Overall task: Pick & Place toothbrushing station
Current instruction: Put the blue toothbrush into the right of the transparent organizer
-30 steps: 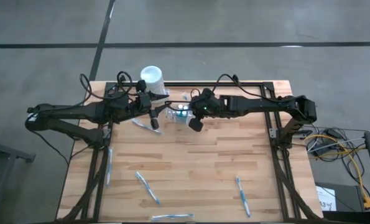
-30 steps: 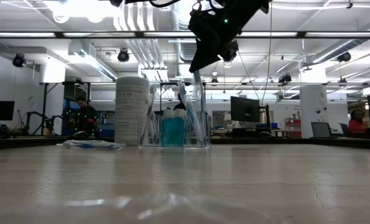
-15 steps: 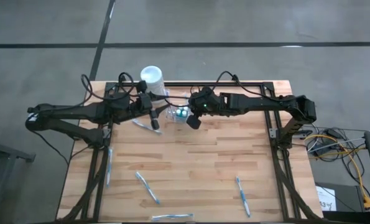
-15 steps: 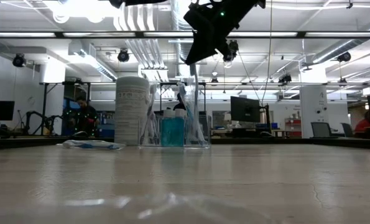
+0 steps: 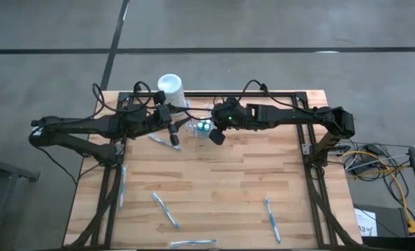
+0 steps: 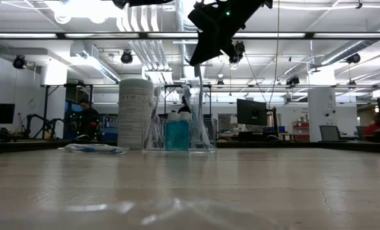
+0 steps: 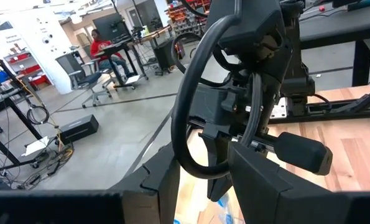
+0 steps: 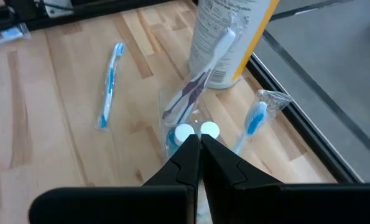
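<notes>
At the back edge of the pale wooden desk point(image 5: 214, 188), just beside the tall white cylindrical container with the round lid point(image 5: 171, 87), the small see-through clear plastic holder point(image 5: 199, 127) is sitting upright with a couple of brushes and a little blue bottle poking out of it. That's the toothbrushing station, and it's wedged right between the two arms.

The right claw point(image 5: 218, 137) is hovering just above and slightly to its own side of the holder, fingers pressed together and gripping nothing. From its wrist view, the closed fingertips point(image 8: 199, 144) are pointing forward and down at the holder point(image 8: 191, 127), so the thing lies below and ahead of it. In the low view, the claw point(image 6: 199, 59) is hanging clear of the holder's top point(image 6: 180, 131), not touching.

The left claw point(image 5: 172, 135) is waiting on the other side, near the holder too, jaws partly apart and empty.

My guess: the right one is nearer and lined up, but it's needing to spread its fingers before dropping down. The holder is sitting low, long axis horizontal, so a grab on a side wall looks like the way in.
</notes>
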